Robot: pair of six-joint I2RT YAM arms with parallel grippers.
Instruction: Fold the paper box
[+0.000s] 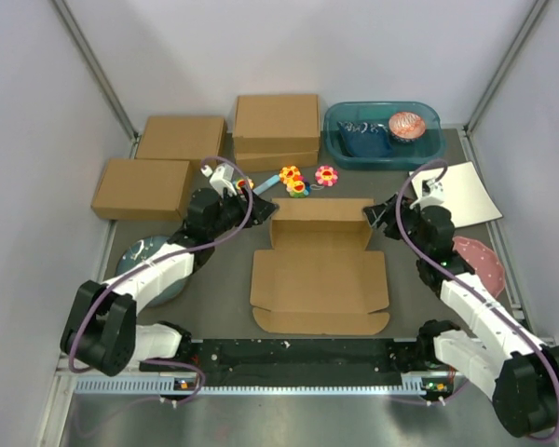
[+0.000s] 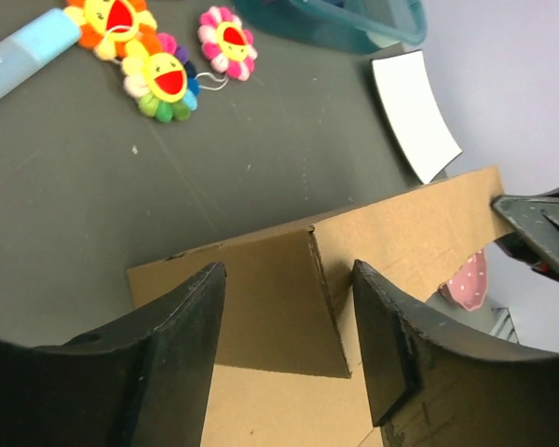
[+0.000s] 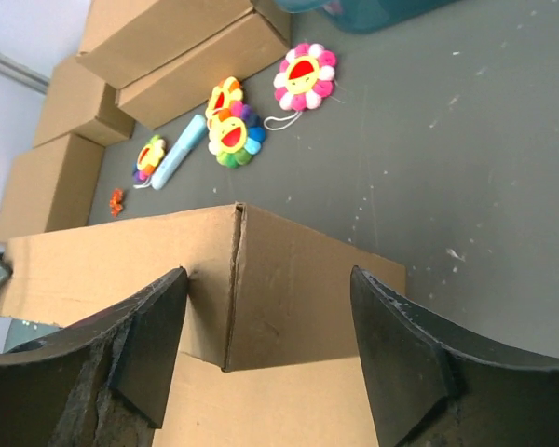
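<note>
The paper box (image 1: 319,279) lies flat in the middle of the table with its back wall (image 1: 321,211) standing up and the corner tabs folded inward. My left gripper (image 1: 261,209) is open at the wall's left corner. In the left wrist view its gripper (image 2: 289,331) straddles the folded corner tab (image 2: 270,307) with nothing gripped. My right gripper (image 1: 376,216) is open at the right corner. In the right wrist view its gripper (image 3: 270,331) straddles that corner crease (image 3: 233,279). The right gripper's tip (image 2: 540,233) also shows in the left wrist view at the wall's far end.
Four ready-made cardboard boxes (image 1: 180,138) (image 1: 142,187) (image 1: 276,126) stand at the back left. A teal bin (image 1: 382,133) is at the back right. Flower toys (image 1: 298,179) and a light blue marker (image 1: 261,186) lie behind the wall. A white sheet (image 1: 461,191), a pink plate (image 1: 475,256) and a grey bowl (image 1: 144,256) flank the arms.
</note>
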